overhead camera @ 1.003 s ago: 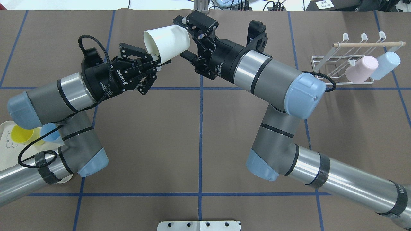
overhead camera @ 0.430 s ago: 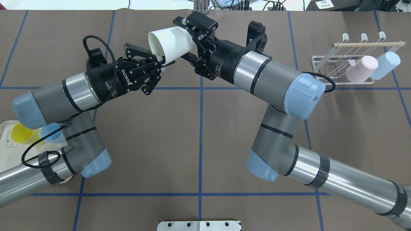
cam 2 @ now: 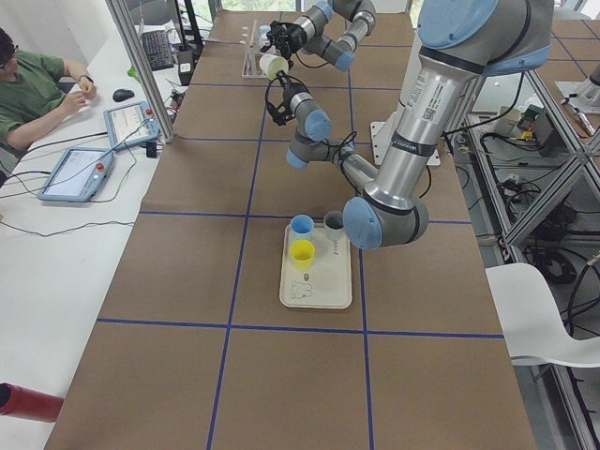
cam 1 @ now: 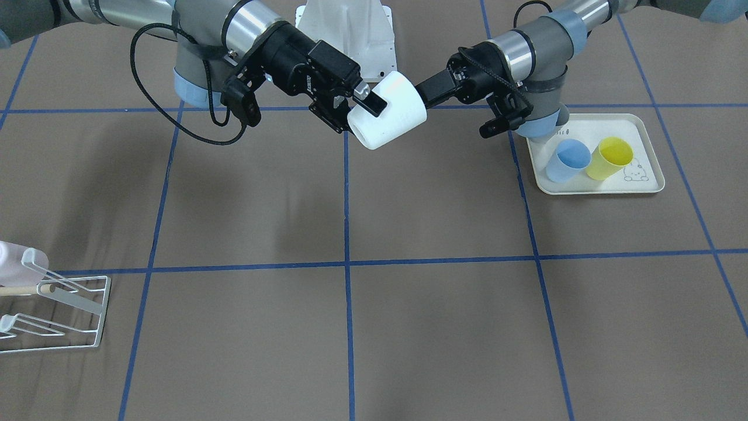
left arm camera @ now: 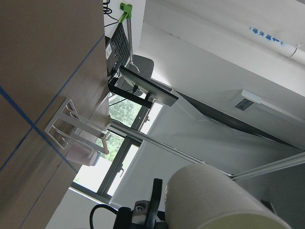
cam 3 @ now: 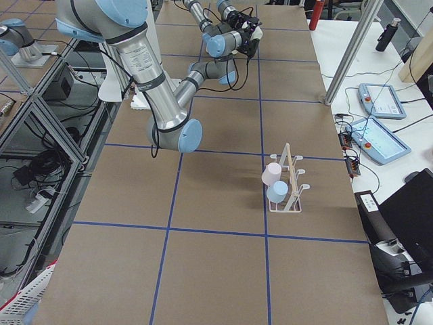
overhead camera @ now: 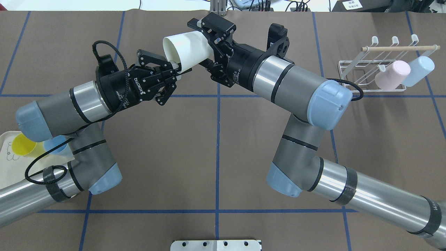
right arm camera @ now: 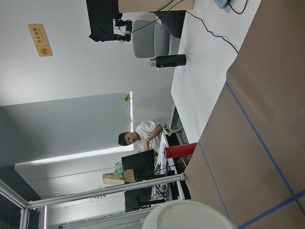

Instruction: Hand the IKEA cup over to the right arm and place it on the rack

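One white cup [overhead camera: 186,48] is held in mid-air, well apart from the rack [overhead camera: 348,64]. It is between the open fingers of the right gripper [overhead camera: 198,43], and its rim is pinched by the left gripper [overhead camera: 177,67]. Two cups are hung on the rack: a pink cup [overhead camera: 392,75] and a light-blue cup [overhead camera: 420,69]. A blue cup [cam 1: 565,161] and a yellow cup [cam 1: 610,158] are stood on the tray [cam 1: 646,126]. In the overhead view the tray is cut off and partly hidden by the left arm [overhead camera: 62,111].
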### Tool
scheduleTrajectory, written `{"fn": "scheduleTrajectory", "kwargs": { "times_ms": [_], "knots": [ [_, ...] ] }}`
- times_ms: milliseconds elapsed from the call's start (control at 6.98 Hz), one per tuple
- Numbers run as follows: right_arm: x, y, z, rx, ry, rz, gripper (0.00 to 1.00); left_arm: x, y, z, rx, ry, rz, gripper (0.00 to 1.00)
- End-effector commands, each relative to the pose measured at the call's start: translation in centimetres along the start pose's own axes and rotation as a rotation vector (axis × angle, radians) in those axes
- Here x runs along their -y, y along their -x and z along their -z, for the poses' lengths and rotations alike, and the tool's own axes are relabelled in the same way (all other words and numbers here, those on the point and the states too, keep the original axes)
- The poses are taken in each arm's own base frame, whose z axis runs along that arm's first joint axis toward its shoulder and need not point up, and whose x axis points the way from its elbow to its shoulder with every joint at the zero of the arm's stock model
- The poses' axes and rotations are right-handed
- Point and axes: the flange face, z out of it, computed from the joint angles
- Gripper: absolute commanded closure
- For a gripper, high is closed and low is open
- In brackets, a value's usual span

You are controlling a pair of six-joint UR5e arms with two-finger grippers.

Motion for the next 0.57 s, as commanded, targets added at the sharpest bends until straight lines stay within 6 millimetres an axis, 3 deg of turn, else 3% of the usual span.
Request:
{"fn": "scheduleTrajectory", "kwargs": {
  "times_ms": [0, 287, 430],
  "knots": [
    [0.08, -0.02, -0.09, 0.002, -0.008, 0.0, 0.0, -0.19, 0.3, -0.06, 0.003, 0.003, 0.004, 1.0],
    [0.12, -0.13, -0.2, 0.0, -0.009, -0.001, 0.02, -0.28, 0.22, -0.13, 0.002, 0.004, 0.004, 1.0],
    [0.05, -0.18, -0.21, 0.0, -0.008, -0.003, 0.18, -0.36, 0.16, -0.33, -0.005, 0.002, 0.005, 1.0]
  ]
}}
